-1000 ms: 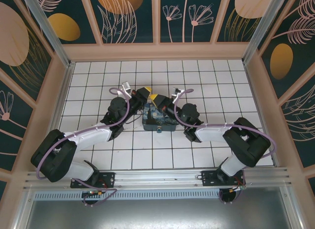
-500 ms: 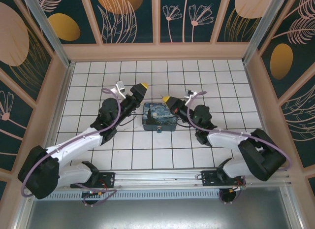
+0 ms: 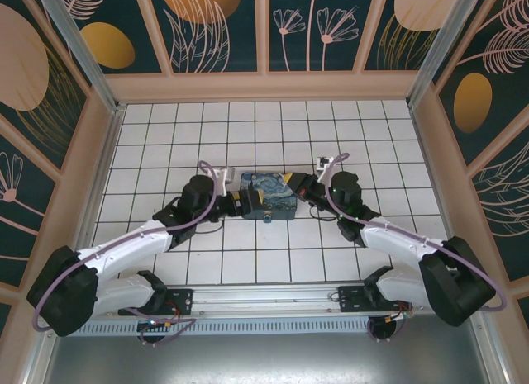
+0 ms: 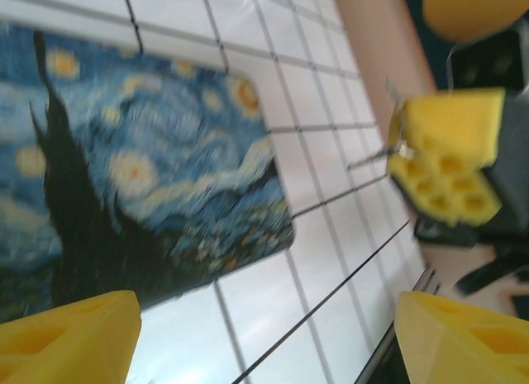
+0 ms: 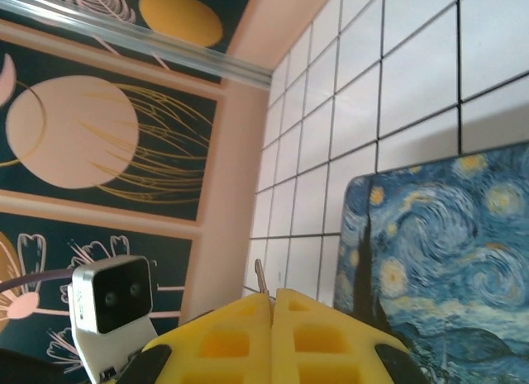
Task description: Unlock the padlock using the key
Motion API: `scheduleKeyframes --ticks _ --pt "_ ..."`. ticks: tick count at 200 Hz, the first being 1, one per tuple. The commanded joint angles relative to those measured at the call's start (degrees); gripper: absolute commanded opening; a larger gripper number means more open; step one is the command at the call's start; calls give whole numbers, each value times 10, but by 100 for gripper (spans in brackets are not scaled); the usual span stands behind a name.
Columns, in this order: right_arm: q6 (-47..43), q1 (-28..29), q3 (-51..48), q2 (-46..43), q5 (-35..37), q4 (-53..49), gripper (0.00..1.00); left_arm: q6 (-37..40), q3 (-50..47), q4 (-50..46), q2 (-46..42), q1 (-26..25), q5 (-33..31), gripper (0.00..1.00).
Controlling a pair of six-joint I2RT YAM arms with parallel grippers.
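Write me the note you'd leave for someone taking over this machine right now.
Left gripper: open, holding nothing, at the left side of the painted box.
Right gripper: shut on the key, whose tip pokes out, near the box's far right corner.
Padlock: apparently the small thing at the box's near edge; too small to tell if it is locked.
Done: key in grip.
Left: bring key to padlock, insert, turn.
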Motion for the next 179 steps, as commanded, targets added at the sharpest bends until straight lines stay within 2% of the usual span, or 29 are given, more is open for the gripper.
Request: scheduleKeyframes --ticks 1,62,120,129,179 --pt "-14 -2 -7 21 -25 14 0 59 -33 -11 14 -18 7 77" --pt "-28 -4 -22 57 -26 43 0 58 -54 103 120 -68 -14 74" --pt "-26 -18 -25 97 -32 70 0 76 -46 163 185 -69 -36 74" --pt "-26 -39 -24 104 -37 76 0 79 -42 171 196 -68 -38 74" --pt "-20 -69 -11 151 -59 111 0 95 -27 209 246 -68 -56 73"
